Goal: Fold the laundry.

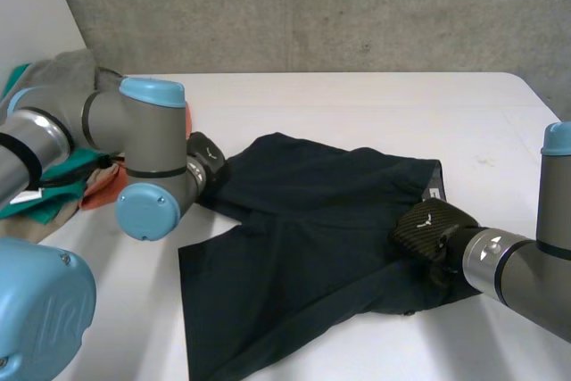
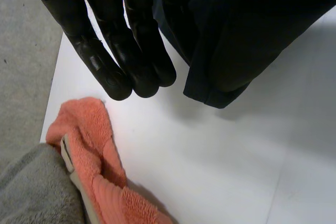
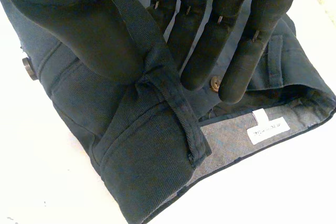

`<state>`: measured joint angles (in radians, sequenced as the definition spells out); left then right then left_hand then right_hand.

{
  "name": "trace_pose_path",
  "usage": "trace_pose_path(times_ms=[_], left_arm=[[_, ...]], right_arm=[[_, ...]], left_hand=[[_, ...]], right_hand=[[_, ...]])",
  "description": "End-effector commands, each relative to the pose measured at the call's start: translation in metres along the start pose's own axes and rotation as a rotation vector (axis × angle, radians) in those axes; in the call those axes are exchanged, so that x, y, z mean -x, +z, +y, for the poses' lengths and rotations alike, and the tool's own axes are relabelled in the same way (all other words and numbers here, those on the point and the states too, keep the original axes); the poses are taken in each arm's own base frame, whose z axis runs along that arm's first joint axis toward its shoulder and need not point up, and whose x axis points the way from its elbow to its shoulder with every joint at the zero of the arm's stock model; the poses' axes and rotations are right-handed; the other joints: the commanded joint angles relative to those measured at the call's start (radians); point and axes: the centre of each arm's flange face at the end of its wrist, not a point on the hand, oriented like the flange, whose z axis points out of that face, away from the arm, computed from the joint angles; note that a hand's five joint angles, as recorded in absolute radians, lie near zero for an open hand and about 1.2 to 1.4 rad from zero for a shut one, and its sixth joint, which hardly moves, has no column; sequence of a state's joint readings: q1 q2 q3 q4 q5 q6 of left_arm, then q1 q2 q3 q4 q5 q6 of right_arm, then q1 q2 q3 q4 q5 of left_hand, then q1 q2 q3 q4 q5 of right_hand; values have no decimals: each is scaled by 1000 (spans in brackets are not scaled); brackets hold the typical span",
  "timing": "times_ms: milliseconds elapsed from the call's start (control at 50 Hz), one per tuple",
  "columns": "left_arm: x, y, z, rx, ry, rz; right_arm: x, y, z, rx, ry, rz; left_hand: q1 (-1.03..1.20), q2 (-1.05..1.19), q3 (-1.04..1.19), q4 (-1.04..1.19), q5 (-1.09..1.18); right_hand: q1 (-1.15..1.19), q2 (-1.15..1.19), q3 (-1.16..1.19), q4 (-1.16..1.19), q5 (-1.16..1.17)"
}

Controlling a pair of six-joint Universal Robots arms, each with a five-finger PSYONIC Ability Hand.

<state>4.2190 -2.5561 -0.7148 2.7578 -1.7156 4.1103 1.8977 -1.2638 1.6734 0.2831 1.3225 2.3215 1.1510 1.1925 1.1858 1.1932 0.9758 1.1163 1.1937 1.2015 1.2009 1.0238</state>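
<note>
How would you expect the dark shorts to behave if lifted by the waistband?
Probably floppy: the shorts lie creased and flat. The waistband, bunched at the right robot hand, looks thicker, likely giving firmer grip. Woven cloth seems unlikely to slip.

We see plain, unpatterned shorts [image 1: 312,220] in a dark navy that is close to black, on a white table [image 1: 357,95]. The lining inside the waistband is grey and carries a white label [image 3: 268,129] with dark print, and a brown button [image 3: 27,67] shows on the outer cloth. The left hand [image 1: 207,162] and the right hand [image 1: 433,229] are black, the right with a woven carbon pattern. At the left of the frame we see a coral-orange towel [image 2: 100,150], a grey cloth [image 2: 31,192] and a teal cloth [image 1: 53,176]. The arms [image 1: 116,118] are grey with light-blue caps, and the wall [image 1: 312,6] is mottled grey.
</note>
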Motion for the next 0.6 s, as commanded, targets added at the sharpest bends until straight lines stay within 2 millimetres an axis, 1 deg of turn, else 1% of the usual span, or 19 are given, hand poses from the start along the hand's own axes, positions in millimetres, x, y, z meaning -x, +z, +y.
trace_pose_path(times_ms=[20,40,60,80,100,120,160,180,240,260,320,340,400,420,500,600], left_arm=[[12,-6,-9,6,-10,-59],[15,-10,-13,-6,-19,-64],[19,-15,-16,-16,-35,-71],[23,-20,-19,-27,-54,-80],[32,-30,-24,-48,-103,-95],[37,-36,-26,-56,-130,-101],[46,-49,-30,-74,-188,-111],[52,-64,-34,-92,-245,-112],[56,-86,-35,-109,-324,-87],[53,-100,-33,-106,-373,-49],[44,-121,-26,-80,-445,24],[33,-134,-21,-47,-485,86],[16,-154,-12,13,-534,185],[6,-166,-6,47,-564,244],[-12,-188,3,93,-624,363],[-25,-201,4,86,-657,452]], right_arm=[[-2,-8,-5,-21,5,16],[-2,-9,-6,-25,7,18],[-2,-10,-7,-30,10,19],[-3,-11,-8,-35,13,23],[-4,-12,-9,-43,25,27],[-4,-13,-10,-47,31,30],[-6,-14,-11,-54,47,36],[-7,-14,-13,-62,65,41],[-9,-15,-14,-69,97,46],[-10,-15,-15,-74,121,50],[-13,-14,-15,-75,159,57],[-15,-15,-16,-79,185,64],[-19,-14,-17,-84,228,77],[-22,-14,-16,-83,256,84],[-26,-14,-17,-85,306,101],[-25,-14,-16,-82,317,99]], left_hand=[[-220,-261,-254,-262,-219],[-416,-457,-451,-458,-415],[-566,-608,-601,-608,-565],[-669,-711,-704,-712,-669],[-824,-866,-859,-867,-824],[-896,-937,-930,-938,-895],[-970,-1011,-1004,-1012,-969],[-970,-1011,-1005,-1012,-969],[-967,-1008,-1002,-1009,-966],[-941,-982,-976,-983,-940],[-943,-985,-978,-986,-943],[-911,-953,-946,-954,-911],[-847,-888,-881,-889,-846],[-844,-885,-878,-886,-843],[-838,-879,-872,-880,-837],[-835,-876,-870,-877,-834]], right_hand=[[280,203,195,195,198],[280,203,195,195,198],[280,203,195,195,198],[280,203,195,195,198],[280,203,195,195,198],[280,203,195,195,198],[280,203,195,195,198],[280,203,195,195,198],[280,203,195,195,198],[280,203,195,195,198],[280,203,195,195,198],[280,203,195,195,198],[280,203,195,195,198],[280,203,195,195,198],[280,203,195,195,198],[280,203,195,195,198]])
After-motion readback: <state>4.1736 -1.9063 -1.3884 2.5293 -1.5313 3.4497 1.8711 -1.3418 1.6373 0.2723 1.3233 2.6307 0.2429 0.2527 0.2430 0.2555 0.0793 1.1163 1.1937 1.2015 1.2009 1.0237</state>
